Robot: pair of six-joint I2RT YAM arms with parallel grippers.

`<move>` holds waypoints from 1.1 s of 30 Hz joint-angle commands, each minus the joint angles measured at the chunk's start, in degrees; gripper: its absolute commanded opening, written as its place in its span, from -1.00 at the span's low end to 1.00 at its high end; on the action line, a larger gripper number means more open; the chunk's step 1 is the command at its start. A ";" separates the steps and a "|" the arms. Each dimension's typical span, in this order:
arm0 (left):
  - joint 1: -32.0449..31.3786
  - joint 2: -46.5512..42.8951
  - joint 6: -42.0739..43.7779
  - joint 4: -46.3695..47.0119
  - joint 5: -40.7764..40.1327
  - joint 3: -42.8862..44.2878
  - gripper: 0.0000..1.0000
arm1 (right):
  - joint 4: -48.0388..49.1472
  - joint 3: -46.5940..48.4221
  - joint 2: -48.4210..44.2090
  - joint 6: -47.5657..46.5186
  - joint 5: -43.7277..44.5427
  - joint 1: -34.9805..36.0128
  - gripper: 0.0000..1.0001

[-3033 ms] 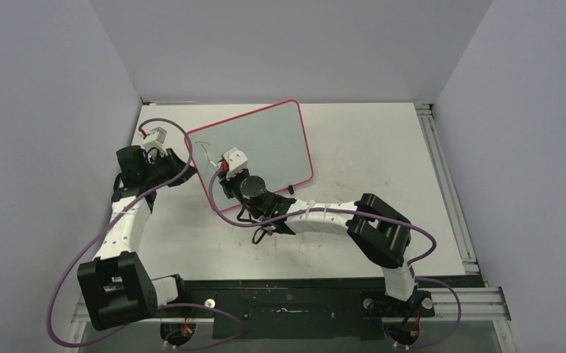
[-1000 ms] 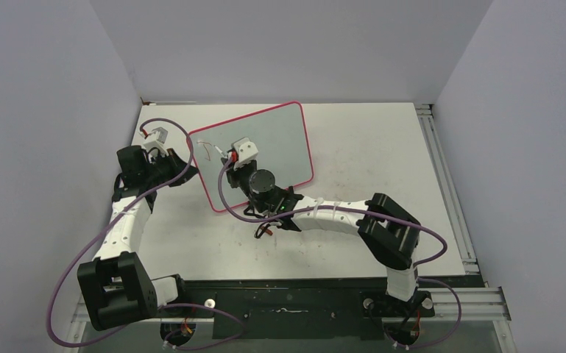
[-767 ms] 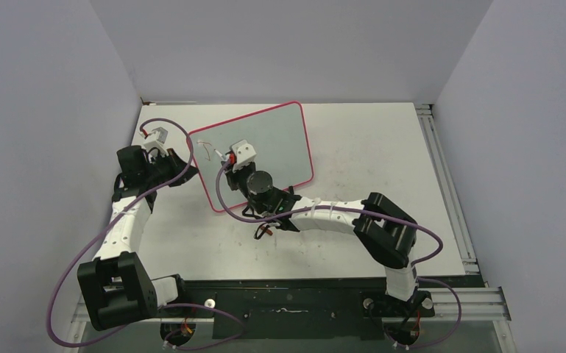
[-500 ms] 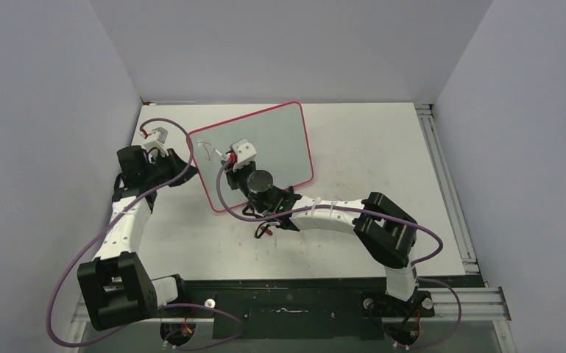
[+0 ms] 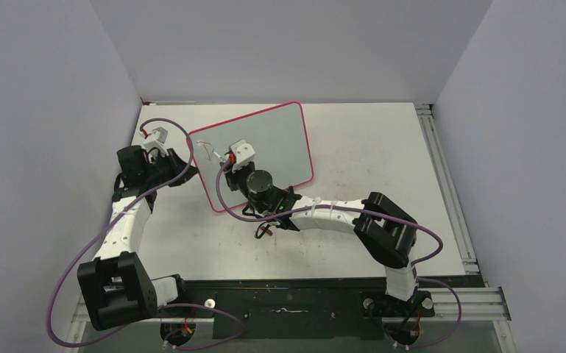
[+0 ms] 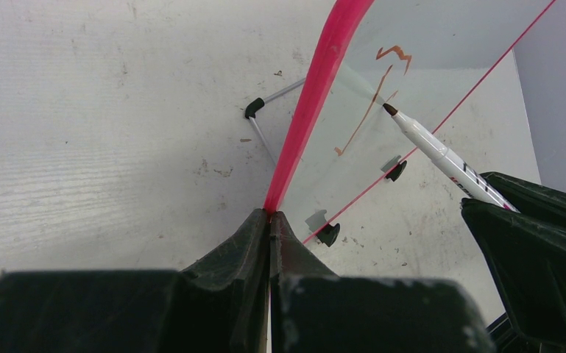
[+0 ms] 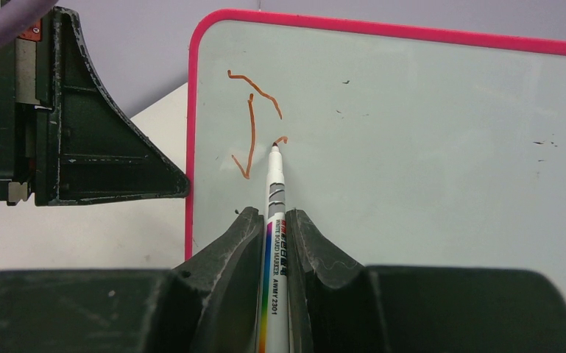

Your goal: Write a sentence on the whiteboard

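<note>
Left gripper (image 6: 269, 218): fingers pressed together on the pink left edge of the whiteboard (image 5: 265, 140), pinching the frame between them.
Whiteboard position: stands propped up on the far left part of the table (image 5: 383, 147), its long edges running left to right and its face turned toward the arms; two black feet (image 6: 329, 234) rest on the tabletop in front, along its lower edge.
Sentence (image 7: 254, 125): only a few reddish-brown strokes near the board's upper left corner. These are a wavy top bar, a long downstroke with a small tick at its foot, and a short curl just to the right.
Marker (image 7: 274, 191): white barrel with a rainbow band and printed label, pointing at the board. In the right wrist view its dark tip appears to touch the surface at the lower end of the short curl, though contact cannot be confirmed from the overhead view.
Right gripper (image 7: 272, 220): fingers closed on the marker barrel from both sides, held just in front of the board's left half, close beside the left gripper.
Table: scuffed white top.
</note>
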 commanded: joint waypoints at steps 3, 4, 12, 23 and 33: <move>-0.79 -0.66 0.23 0.76 1.25 1.66 -1.00 | 0.79 -0.08 0.04 0.82 -0.09 -0.39 -0.90; -0.76 -0.60 0.21 0.74 1.24 1.66 -1.00 | 0.78 -0.47 -0.08 0.75 0.13 -0.45 -0.89; -0.87 -0.70 0.23 0.65 1.20 1.59 -1.00 | 1.16 -2.03 -1.02 0.30 1.39 -0.39 -0.89; -0.86 -0.66 0.23 0.65 1.35 1.55 -1.00 | 2.69 -1.77 -1.55 -0.04 3.98 -0.49 -0.89; -0.87 -0.65 0.32 0.65 1.33 1.56 -1.00 | 3.52 0.01 -1.10 -0.49 4.19 -0.66 -0.89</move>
